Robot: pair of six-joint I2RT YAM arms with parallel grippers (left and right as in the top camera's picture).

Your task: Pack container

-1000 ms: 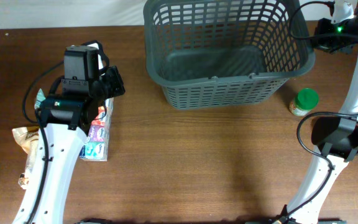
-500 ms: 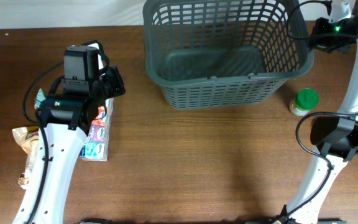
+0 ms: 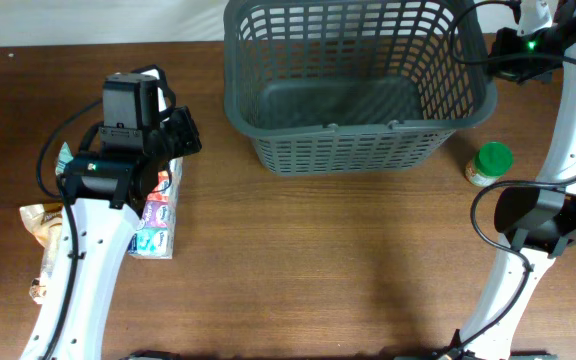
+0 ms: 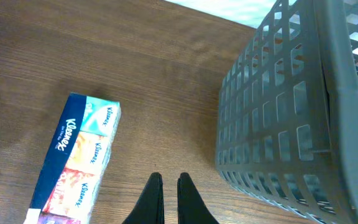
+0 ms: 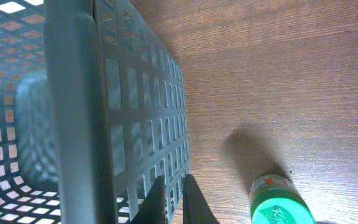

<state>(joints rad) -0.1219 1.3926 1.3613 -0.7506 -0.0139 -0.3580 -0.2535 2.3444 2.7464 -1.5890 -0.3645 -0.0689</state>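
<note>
Overhead: 1 large dark grey plastic lattice basket (image 3: 353,150) at far edge of brown wood table (image 3: 318,270); 1 green-lidded jar (image 3: 491,163) just right of it; 1 multicolour tissue pack (image 3: 158,215) at left.
Left wrist: left gripper (image 4: 169,186) fingers pressed together, holding nothing, betw. pack & basket.
Right wrist: right gripper (image 5: 173,194) closed, empty, right beside basket's outer wall.

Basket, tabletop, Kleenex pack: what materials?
container: moulded plastic, matte dark grey; one-piece lattice walls and a thick rounded rim.
table: wood or wood-look laminate with a low sheen; grain lines show, can't tell which.
Kleenex pack: printed plastic film or card, unclear; bright print, crisp edges.
</note>
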